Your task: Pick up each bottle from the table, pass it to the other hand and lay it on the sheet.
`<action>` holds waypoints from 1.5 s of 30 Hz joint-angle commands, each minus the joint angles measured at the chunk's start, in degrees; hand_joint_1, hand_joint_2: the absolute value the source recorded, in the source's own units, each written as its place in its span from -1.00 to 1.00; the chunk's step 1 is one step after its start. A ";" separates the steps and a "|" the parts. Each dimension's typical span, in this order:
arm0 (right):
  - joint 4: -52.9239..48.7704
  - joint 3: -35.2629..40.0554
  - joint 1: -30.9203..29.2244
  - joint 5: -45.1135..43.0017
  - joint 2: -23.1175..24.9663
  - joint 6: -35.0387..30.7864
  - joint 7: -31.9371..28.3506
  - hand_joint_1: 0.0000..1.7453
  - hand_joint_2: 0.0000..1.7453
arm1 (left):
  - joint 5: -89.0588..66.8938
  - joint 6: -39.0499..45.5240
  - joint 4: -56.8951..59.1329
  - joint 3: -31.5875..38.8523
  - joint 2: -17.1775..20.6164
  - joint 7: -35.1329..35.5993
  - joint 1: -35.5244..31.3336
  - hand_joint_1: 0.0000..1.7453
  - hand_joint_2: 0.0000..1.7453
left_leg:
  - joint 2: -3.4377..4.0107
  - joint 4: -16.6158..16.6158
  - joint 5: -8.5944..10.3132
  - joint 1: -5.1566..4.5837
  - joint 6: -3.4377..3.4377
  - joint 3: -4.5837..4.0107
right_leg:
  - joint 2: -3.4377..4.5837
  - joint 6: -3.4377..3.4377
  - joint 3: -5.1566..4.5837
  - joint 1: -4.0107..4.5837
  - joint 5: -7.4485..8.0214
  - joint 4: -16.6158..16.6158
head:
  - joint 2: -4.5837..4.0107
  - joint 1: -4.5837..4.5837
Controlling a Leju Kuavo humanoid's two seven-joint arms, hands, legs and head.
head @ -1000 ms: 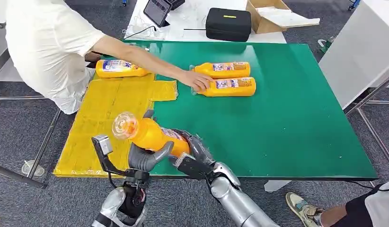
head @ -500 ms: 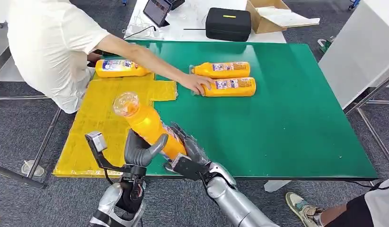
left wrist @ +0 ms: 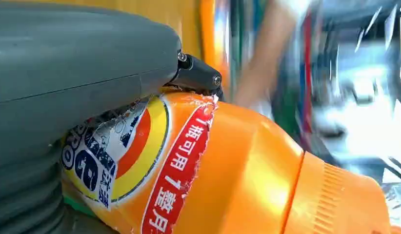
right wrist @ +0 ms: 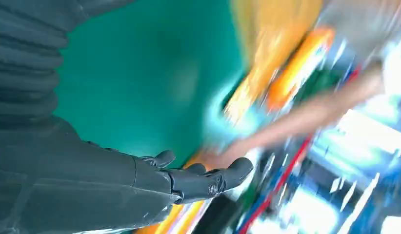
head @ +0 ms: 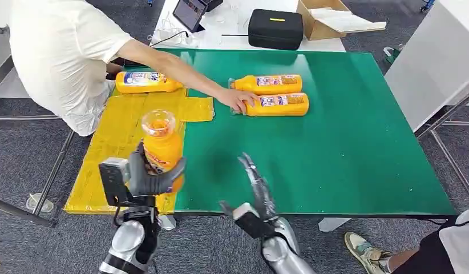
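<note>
My left hand (head: 145, 178) grips an orange bottle (head: 161, 146) upright above the near part of the yellow sheet (head: 118, 149); its label and cap end show close up in the left wrist view (left wrist: 228, 175). Over the table's near edge my right hand (head: 256, 188) is open, fingers straight, holding nothing (right wrist: 189, 180). One orange bottle (head: 145, 82) lies on the sheet's far end. Two more bottles lie side by side on the green table (head: 346, 142), the far one (head: 267, 84) and the near one (head: 277, 105), which a person's hand (head: 237, 99) touches.
A person in a white shirt (head: 61, 51) leans in from the far left, arm stretched over the table. Behind the table stand a black case (head: 275, 28), a cardboard box (head: 329, 17) and a tablet (head: 189, 12). Someone's shoe (head: 363, 251) is at the lower right.
My right hand has let go of the bottle and drawn back right, fingers straightened. My left hand now holds the bottle alone, has turned it upright and moved it left over the sheet.
</note>
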 commanded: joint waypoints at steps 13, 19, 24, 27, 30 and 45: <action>-17.21 -22.82 7.21 9.70 -0.58 -9.52 -0.94 -1.00 -1.00 | -29.87 7.88 20.18 7.28 12.76 7.58 -10.79 0.88 1.00 | 0.07 -0.01 -0.04 0.02 -0.01 0.28 | -0.03 -0.12 0.26 0.03 -0.07 0.03 | 0.00 0.02; -21.16 -26.26 7.67 12.26 1.98 -9.52 -0.94 -1.00 -1.00 | -35.23 8.14 21.93 5.97 12.62 10.41 -11.67 0.90 1.00 | 0.05 0.00 -0.02 0.03 -0.02 0.23 | -0.05 -0.14 0.21 0.05 -0.04 0.02 | 0.02 0.02; -25.46 -24.94 7.36 13.25 1.57 -9.52 -0.94 -1.00 -1.00 | -45.16 -4.55 45.91 1.93 15.54 9.30 -24.60 0.86 1.00 | -0.08 0.02 0.06 -0.01 -0.02 0.16 | -0.18 -0.15 0.14 0.02 -0.05 0.11 | 0.00 0.02; -22.31 -21.49 6.42 12.26 0.78 -9.52 -0.94 -1.00 -1.00 | -47.17 -6.57 50.33 0.64 14.94 8.53 -26.01 1.00 1.00 | 0.04 -0.01 0.05 0.07 -0.02 0.33 | -0.05 -0.17 0.32 0.10 -0.02 0.01 | 0.00 0.02; -20.13 -19.34 5.73 11.22 0.69 -9.52 -0.94 -1.00 -1.00 | -47.43 -8.80 51.33 -0.10 13.87 6.49 -25.21 0.78 1.00 | 0.27 -0.02 -0.02 0.08 0.01 0.52 | 0.11 -0.29 0.44 0.12 0.04 -0.02 | 0.00 -0.02; -17.39 -13.63 3.31 5.37 -0.61 -9.52 -0.94 -1.00 1.00 | -45.70 -24.24 49.65 -4.57 13.10 1.04 -23.06 -1.00 1.00 | -0.07 -0.08 0.14 -0.01 0.01 0.46 | 0.04 -0.10 0.51 0.00 0.04 -0.03 | 0.00 0.00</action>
